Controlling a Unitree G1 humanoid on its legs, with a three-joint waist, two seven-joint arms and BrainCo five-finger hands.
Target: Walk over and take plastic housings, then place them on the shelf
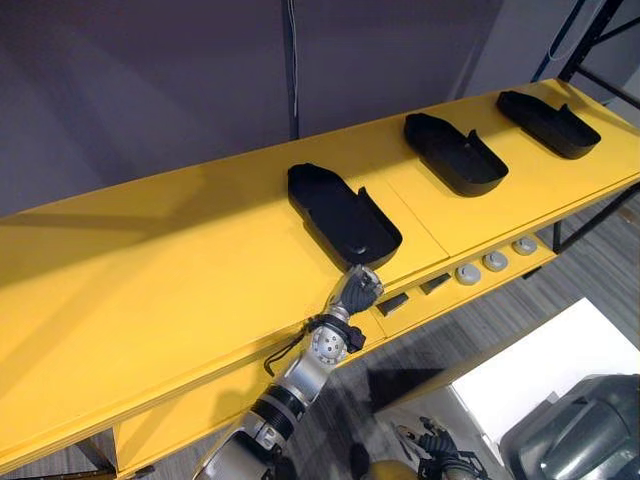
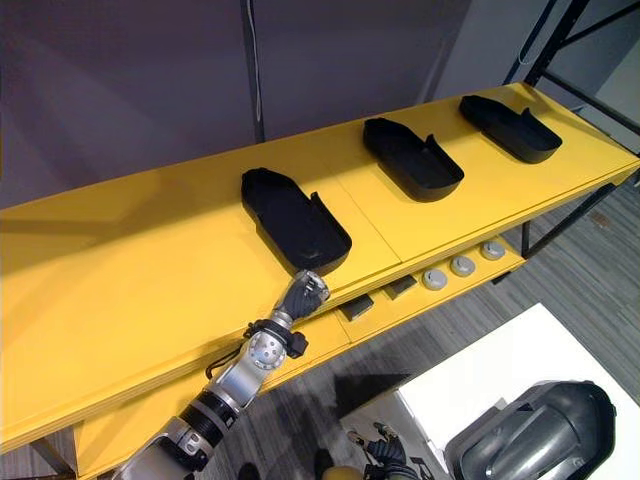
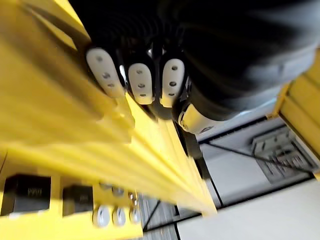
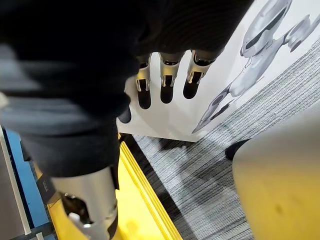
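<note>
The nearest plastic housing (image 1: 340, 212) lies open side up on the yellow shelf (image 1: 150, 290), with two more housings (image 1: 455, 152) (image 1: 548, 122) spaced along it to the right. The left hand (image 1: 357, 291) meets the nearest one's near end at the shelf edge; whether it has hold of it I cannot tell. The right hand (image 4: 168, 75) hangs low, fingers straight and empty, over a white board (image 1: 545, 370) printed with a robot figure. Round grey parts (image 1: 495, 261) sit on the lower ledge above a grey carpet (image 1: 600, 270).
</note>
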